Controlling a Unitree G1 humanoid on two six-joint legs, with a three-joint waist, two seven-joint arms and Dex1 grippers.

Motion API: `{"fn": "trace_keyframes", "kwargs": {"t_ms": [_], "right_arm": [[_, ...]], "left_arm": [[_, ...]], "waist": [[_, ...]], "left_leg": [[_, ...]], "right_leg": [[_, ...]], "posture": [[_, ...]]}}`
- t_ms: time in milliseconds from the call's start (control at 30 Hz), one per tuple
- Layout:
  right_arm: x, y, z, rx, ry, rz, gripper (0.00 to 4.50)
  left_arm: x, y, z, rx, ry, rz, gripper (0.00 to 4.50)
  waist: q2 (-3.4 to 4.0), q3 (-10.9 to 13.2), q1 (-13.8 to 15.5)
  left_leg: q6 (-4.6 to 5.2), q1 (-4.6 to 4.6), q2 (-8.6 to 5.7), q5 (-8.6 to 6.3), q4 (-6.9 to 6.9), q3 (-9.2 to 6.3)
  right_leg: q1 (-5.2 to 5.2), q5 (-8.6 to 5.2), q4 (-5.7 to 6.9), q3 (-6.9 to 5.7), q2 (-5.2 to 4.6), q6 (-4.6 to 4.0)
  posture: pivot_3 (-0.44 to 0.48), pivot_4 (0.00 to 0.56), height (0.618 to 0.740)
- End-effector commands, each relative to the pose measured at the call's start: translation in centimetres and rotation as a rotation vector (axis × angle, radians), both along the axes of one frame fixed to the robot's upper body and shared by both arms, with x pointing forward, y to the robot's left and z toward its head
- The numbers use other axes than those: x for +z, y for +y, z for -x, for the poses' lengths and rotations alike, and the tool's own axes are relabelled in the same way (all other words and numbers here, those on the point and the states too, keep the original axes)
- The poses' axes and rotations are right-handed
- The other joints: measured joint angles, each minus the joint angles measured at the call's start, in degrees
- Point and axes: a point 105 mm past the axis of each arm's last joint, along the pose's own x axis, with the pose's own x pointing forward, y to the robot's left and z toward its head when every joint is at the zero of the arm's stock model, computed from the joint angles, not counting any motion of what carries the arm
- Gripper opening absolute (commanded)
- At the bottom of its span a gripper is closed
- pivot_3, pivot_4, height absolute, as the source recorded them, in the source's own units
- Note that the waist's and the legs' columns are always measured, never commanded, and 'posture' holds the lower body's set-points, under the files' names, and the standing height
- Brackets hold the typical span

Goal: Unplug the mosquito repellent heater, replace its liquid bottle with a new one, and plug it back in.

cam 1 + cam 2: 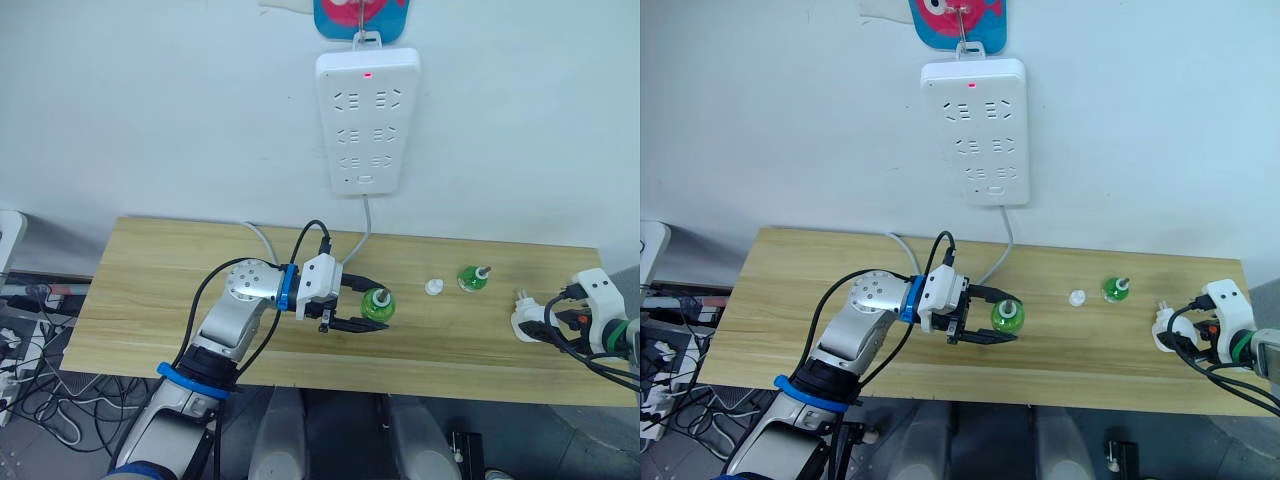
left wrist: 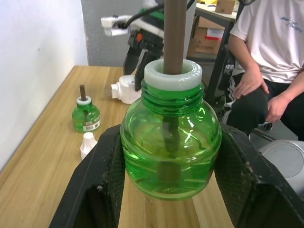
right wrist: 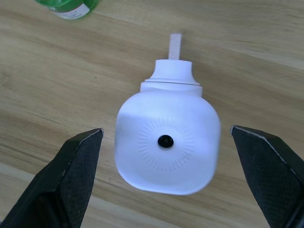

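My left gripper (image 1: 367,308) is clamped on a green liquid bottle (image 1: 378,304), one black finger on each side of its round body, wick and white neck pointing up, mid-table. In my left wrist view the bottle (image 2: 171,147) sits squarely between both fingers (image 2: 97,190).

My right gripper (image 3: 168,180) is spread wide and grasping nothing, fingers on either side of the mosquito repellent heater (image 3: 167,145) without touching it. The heater lies on the wooden table (image 1: 150,290), near its right end at 3 o'clock from the held bottle, prongs sticking out.

A second green bottle (image 1: 472,277) stands at about 2 o'clock from the held one, a small white cap (image 1: 433,288) just beside it, between the two bottles.

The white power strip (image 1: 367,120) hangs on the wall at 12 o'clock, red light on, cord dropping to the table. A seated person (image 2: 266,57) shows in my left wrist view.
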Motion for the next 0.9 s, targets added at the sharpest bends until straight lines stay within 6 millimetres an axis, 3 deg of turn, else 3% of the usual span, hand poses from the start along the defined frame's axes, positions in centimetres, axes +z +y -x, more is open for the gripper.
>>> {"fn": "trace_keyframes", "kwargs": {"t_ms": [33,900], "right_arm": [[0.0,-0.5,-0.2,0.011,0.005,0.011,4.49],[-1.3,-0.8,-1.1,0.03,0.073,-0.02,4.49]], "left_arm": [[0.5,-0.1,0.9,-0.038,-0.016,0.017,2.26],[0.5,0.2,1.3,-0.031,-0.005,0.004,2.26]], "waist": [[0.0,0.0,0.0],[0.03,0.0,0.1]], "left_leg": [[0.0,0.01,0.0,0.0,0.0,0.0],[0.0,0.01,0.0,0.0,-0.01,0.0]], "right_leg": [[0.0,0.0,0.0,0.0,0.0,0.0],[0.0,0.01,0.0,0.0,0.0,-0.01]], "posture": [[0.093,0.441,0.74],[0.125,0.444,0.74]]}}
